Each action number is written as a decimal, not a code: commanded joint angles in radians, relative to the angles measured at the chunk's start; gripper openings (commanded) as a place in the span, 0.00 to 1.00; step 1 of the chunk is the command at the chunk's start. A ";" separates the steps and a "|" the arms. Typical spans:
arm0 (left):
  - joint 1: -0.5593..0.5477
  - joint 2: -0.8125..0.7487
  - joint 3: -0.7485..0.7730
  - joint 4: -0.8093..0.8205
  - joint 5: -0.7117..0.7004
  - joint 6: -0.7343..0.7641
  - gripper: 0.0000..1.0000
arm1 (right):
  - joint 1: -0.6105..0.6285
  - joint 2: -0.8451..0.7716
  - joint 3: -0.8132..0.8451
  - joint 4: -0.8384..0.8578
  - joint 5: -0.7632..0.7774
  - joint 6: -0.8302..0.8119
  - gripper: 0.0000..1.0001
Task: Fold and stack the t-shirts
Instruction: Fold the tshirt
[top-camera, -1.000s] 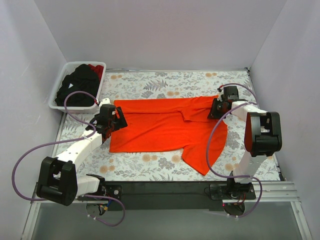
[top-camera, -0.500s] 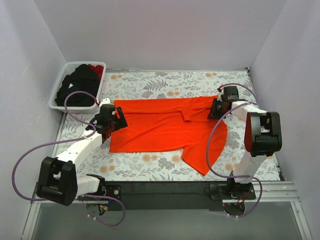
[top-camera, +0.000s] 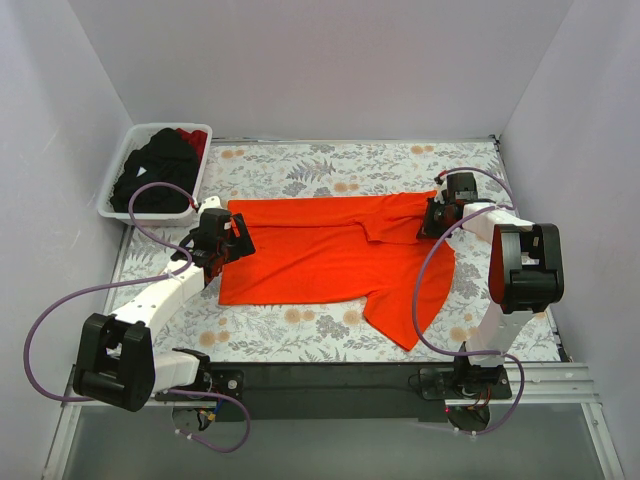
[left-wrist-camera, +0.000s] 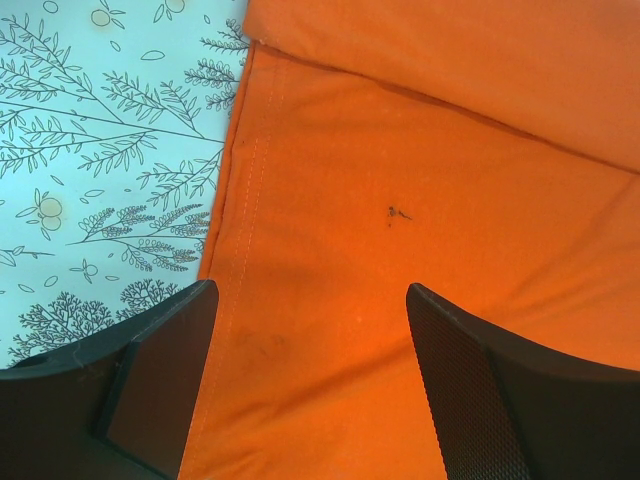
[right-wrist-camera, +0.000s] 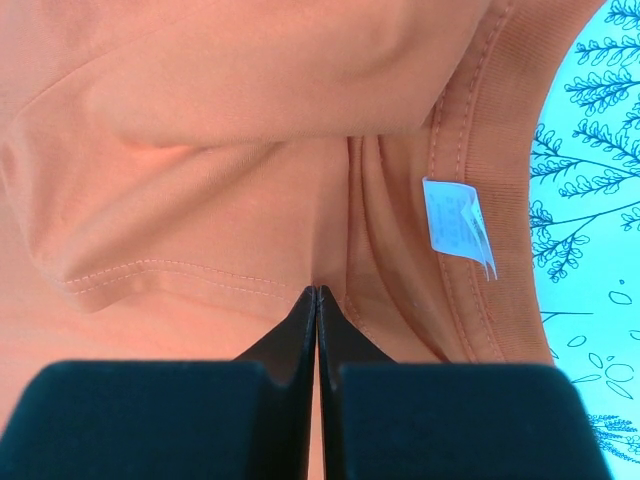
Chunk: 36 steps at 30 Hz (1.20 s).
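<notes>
Your bright orange short-sleeved cloth t-shirt (top-camera: 330, 255) lies spread on the floral desk (top-camera: 300, 170), near the white plastic rectangular basket (top-camera: 120, 170) of dark shirts (top-camera: 155, 175). At the hem nearest that basket, your left tool (left-wrist-camera: 310, 295) gapes wide. At the collar farthest from it, your right tool (right-wrist-camera: 317, 292) pinches the cloth.

The orange shirt (right-wrist-camera: 200, 150) is cut off at the top and left of the right wrist view; the print on its neck label (right-wrist-camera: 455, 225) cannot be read; whether cloth is caught between the pressed-together fingers of the right gripper (right-wrist-camera: 318, 292) cannot be told — in the basket (top-camera: 170, 127), dark red cloth (top-camera: 190, 140) is largely buried under black cloth (top-camera: 150, 175).
</notes>
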 joint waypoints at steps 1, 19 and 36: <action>-0.002 0.002 0.025 -0.002 0.002 0.013 0.75 | -0.004 -0.024 0.002 0.002 -0.012 -0.009 0.01; -0.001 0.000 0.025 -0.003 0.008 0.010 0.75 | -0.007 -0.192 -0.066 -0.074 -0.064 0.059 0.01; -0.002 0.003 0.028 -0.003 0.013 0.010 0.75 | -0.007 -0.256 -0.144 -0.088 -0.090 0.085 0.01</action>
